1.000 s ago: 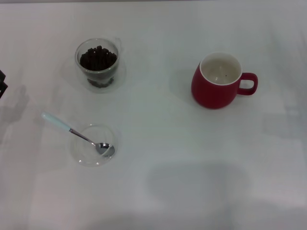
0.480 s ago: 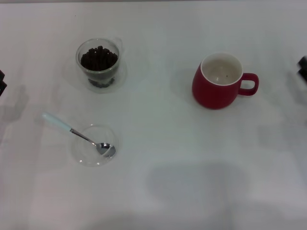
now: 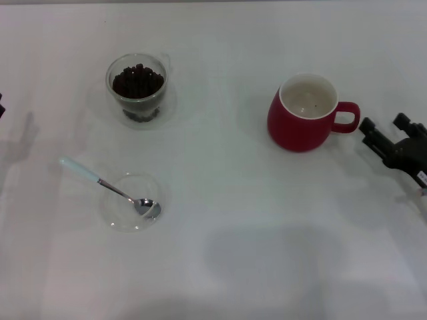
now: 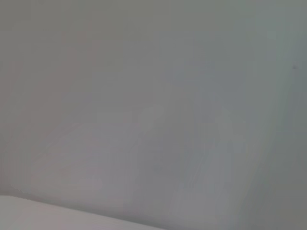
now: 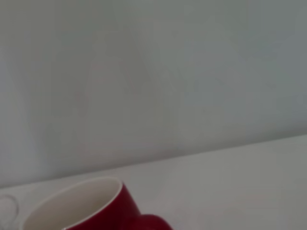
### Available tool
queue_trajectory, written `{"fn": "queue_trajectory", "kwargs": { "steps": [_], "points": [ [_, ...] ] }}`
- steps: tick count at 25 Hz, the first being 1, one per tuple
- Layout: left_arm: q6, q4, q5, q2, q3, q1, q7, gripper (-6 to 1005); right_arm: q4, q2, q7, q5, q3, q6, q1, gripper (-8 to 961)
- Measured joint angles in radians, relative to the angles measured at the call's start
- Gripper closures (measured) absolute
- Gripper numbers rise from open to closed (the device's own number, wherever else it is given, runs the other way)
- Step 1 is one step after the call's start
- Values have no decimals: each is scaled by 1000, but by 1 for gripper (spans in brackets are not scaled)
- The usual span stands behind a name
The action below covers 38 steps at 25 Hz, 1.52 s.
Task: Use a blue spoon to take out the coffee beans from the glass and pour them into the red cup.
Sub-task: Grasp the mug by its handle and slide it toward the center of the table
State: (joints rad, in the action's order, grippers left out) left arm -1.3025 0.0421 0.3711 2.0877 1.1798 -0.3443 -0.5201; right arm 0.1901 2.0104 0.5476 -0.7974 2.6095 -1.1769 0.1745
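the rounded red cup (image 3: 302,120) before me looks like glossy glazed ceramic, white and smooth inside. the small clear glass (image 3: 137,90) holds matt dark coffee beans (image 3: 137,81). the slim blue spoon (image 3: 107,187) has a shiny metal bowl and a pale matt handle.

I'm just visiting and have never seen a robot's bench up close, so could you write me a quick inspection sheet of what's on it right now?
Surface: plain white table, faint shadows only.
Job's things: glass heaped with coffee beans, upright, far left. Red cup upright, handle toward the robot's right, inside nearly bare. Blue spoon untouched, its bowl resting in a shallow clear dish, handle sticking out over the rim.
Clutter: nothing seen.
Grippers: right pincer open, near the red cup's handle, not touching. Left arm barely shows at the left edge.
Cables: nothing seen.
Surroundings: blank pale wall in the wrist views.
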Motion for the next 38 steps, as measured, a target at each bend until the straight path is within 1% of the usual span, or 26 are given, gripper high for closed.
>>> {"fn": "queue_trajectory", "kwargs": {
  "steps": [8,17,23,28,32,38],
  "points": [
    [0,0,0,0,0,-6,0,122,1,2,-4,2,4,43,40,96],
    [0,-2,0,0,0,-5,0,123,5,3,-5,12,18,54,67,95],
    [-1,-7,0,0,0,-2,-23,123,-4,2,-4,6,16,71,93,116],
    [-1,-8,0,-2,0,2,-36,123,-3,1,26,6,15,69,92,133],
    [-1,-8,0,-2,0,3,-36,122,-4,0,113,9,15,73,91,210],
    [-1,-8,0,-1,0,1,-37,122,-6,-1,135,13,16,68,96,325]
  ]
}}
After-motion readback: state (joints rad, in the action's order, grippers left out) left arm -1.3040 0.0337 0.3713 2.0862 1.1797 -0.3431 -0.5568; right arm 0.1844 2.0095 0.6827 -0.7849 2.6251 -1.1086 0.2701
